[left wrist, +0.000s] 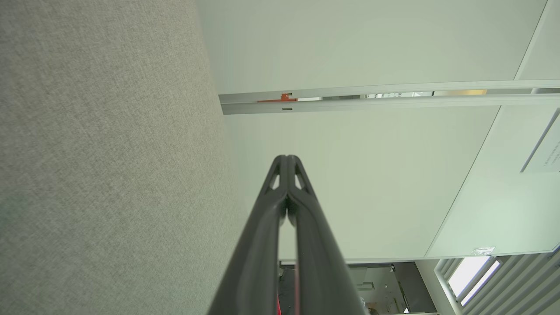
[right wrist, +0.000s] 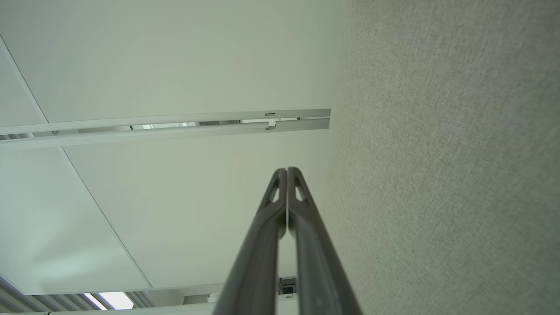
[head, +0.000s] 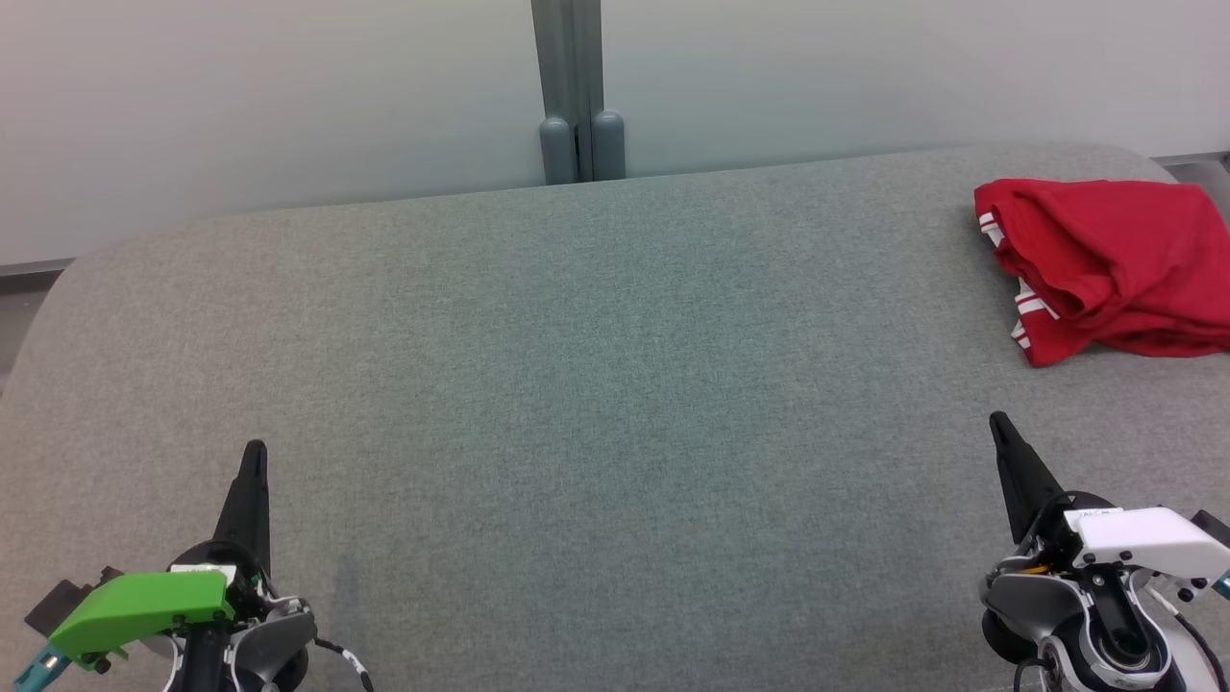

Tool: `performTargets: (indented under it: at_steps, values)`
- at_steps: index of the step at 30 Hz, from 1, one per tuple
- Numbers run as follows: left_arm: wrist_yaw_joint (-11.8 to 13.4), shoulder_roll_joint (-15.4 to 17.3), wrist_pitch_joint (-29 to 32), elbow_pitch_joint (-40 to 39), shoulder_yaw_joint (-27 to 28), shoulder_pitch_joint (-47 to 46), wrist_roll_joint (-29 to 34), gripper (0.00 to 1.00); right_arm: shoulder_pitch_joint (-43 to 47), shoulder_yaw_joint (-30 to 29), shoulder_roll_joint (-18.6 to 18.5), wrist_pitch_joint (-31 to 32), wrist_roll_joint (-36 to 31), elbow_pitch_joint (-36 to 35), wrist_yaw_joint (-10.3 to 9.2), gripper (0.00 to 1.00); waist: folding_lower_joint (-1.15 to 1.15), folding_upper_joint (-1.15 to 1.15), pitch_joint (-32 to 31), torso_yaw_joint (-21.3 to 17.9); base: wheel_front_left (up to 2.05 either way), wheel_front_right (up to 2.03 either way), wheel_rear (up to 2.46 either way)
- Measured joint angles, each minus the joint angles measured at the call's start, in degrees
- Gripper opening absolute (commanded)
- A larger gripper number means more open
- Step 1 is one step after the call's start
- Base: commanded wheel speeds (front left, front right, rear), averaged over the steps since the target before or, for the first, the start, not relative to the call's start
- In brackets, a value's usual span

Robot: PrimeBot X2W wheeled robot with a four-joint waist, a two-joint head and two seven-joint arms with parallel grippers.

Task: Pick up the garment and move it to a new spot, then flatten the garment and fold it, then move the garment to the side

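The garment [head: 1115,264] is red with white stripes at its hems and lies bunched at the far right of the grey table [head: 596,384], partly cut off by the picture's edge. My left gripper [head: 255,452] rests at the lower left, shut and empty, far from the garment. My right gripper [head: 997,420] sits at the lower right, shut and empty, a short way in front of the garment. In the left wrist view my left gripper [left wrist: 287,157] has its fingertips pressed together. The right wrist view shows my right gripper [right wrist: 286,169] closed the same way.
A pale wall [head: 288,96] with a grey post [head: 579,91] runs behind the table's far edge. The table's rounded corners show at the far left and far right. Both wrist views look along the fabric top toward pale wall panels [left wrist: 372,183].
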Motion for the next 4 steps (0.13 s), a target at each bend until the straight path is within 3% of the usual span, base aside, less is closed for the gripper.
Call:
performTargets:
  at_steps: [4]
  values:
    - [0.0,0.0,0.0,0.0,0.0,0.0,0.0,0.0,0.0,0.0,0.0,0.0,0.0,0.0,0.0,0.0,0.0,0.0,0.0,0.0,0.0,0.0,0.0]
